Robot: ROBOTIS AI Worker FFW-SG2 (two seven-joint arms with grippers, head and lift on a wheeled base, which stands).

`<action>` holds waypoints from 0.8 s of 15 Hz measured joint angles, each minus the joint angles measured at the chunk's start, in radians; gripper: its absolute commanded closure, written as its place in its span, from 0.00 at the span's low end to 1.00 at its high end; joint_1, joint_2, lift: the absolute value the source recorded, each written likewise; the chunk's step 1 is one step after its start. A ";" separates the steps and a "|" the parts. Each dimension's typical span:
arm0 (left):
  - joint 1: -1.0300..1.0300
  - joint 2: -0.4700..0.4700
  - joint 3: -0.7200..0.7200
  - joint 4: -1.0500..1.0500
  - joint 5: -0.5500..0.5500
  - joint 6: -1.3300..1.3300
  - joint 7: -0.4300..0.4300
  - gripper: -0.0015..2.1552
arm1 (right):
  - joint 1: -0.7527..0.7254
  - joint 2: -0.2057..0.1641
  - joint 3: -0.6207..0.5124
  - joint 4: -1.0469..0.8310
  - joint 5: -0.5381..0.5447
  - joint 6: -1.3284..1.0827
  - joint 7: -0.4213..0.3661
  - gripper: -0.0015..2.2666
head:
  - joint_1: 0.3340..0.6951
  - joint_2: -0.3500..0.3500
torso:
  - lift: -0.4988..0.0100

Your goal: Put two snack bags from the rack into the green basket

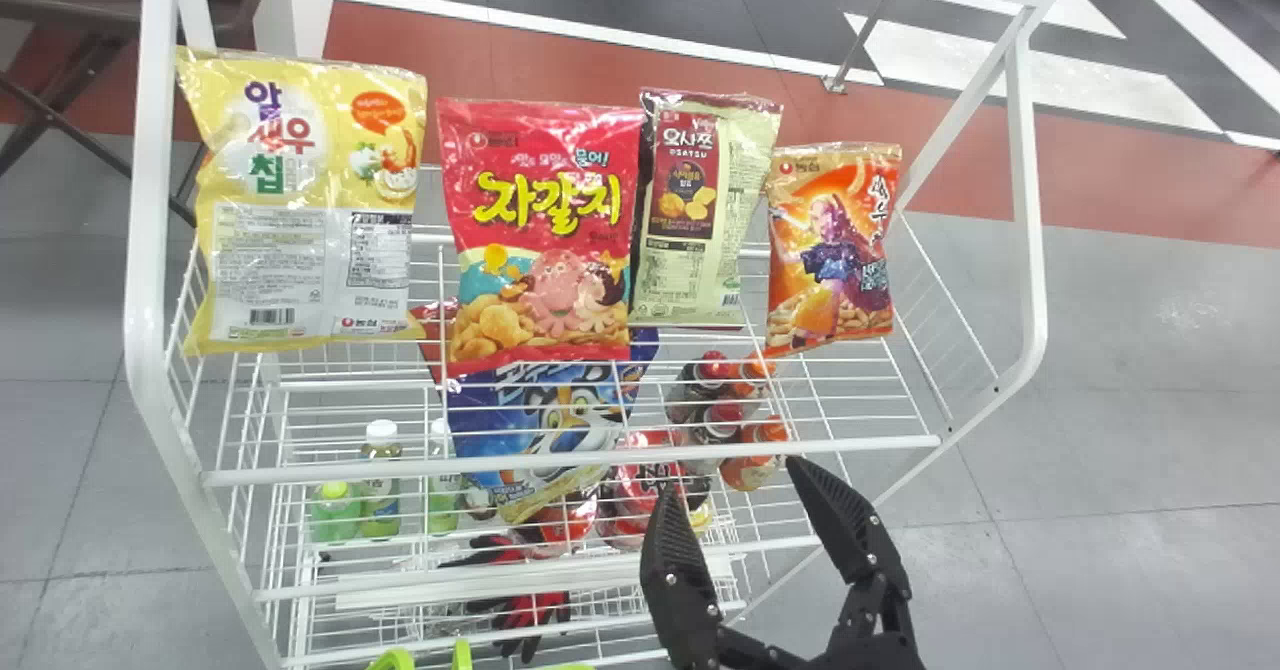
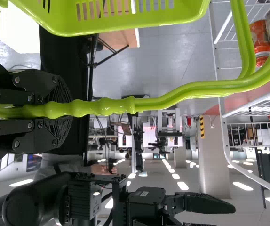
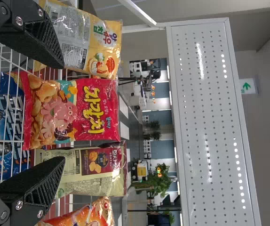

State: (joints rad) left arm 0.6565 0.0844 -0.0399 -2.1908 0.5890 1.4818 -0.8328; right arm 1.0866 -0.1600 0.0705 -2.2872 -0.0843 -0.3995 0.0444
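Four snack bags stand side by side on the upper shelf of the white wire rack (image 1: 570,463). From left to right, there is the yellow bag (image 1: 305,200), the red bag (image 1: 545,230), the beige bag (image 1: 700,210) and the orange bag (image 1: 835,245). The yellow bag and the beige bag show their printed backs. In the head view, one edge of the red bag covers a little of the beige bag; whether they are touching, I cannot tell.

The right gripper (image 1: 730,480) is at the near side of the rack, right of the middle. Its fingers are spread wide apart and it grasps no bag. In the right wrist view, the red bag appears between the two fingers, but farther away.

The green basket (image 2: 116,26) is at the near side too. The left gripper (image 2: 62,110) is closed around its handle (image 2: 163,101).

Lower in the rack, there is a blue bag (image 1: 550,430), with small green bottles (image 1: 336,515) to its left and bottles with orange caps (image 1: 768,430) to its right. Nearer lies a red and black glove (image 1: 530,610). Far behind the rack, a green plant (image 3: 159,181) is standing.
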 measured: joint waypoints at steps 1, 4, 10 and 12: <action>0.000 0.000 0.000 -0.001 0.000 0.000 0.001 0.99 | 0.000 0.000 0.000 0.000 0.000 0.000 0.000 0.06 | 1.00 0.00 | 0.97; -0.001 0.001 0.000 -0.001 0.000 0.000 0.003 0.99 | -0.003 0.000 0.000 0.000 0.000 0.003 0.000 0.06 | 1.00 0.00 | 0.97; -0.003 0.003 0.001 0.000 0.000 0.001 0.003 0.99 | -0.010 0.001 0.000 0.003 0.000 0.003 0.000 0.06 | 1.00 0.00 | 0.97; -0.004 0.003 0.002 0.000 0.000 0.002 0.003 0.99 | -0.015 0.002 0.000 0.003 0.000 0.008 0.000 0.06 | 1.00 0.00 | 0.97</action>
State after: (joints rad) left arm 0.6522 0.0874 -0.0384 -2.1905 0.5890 1.4837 -0.8298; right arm 1.0719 -0.1583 0.0705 -2.2841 -0.0844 -0.3914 0.0444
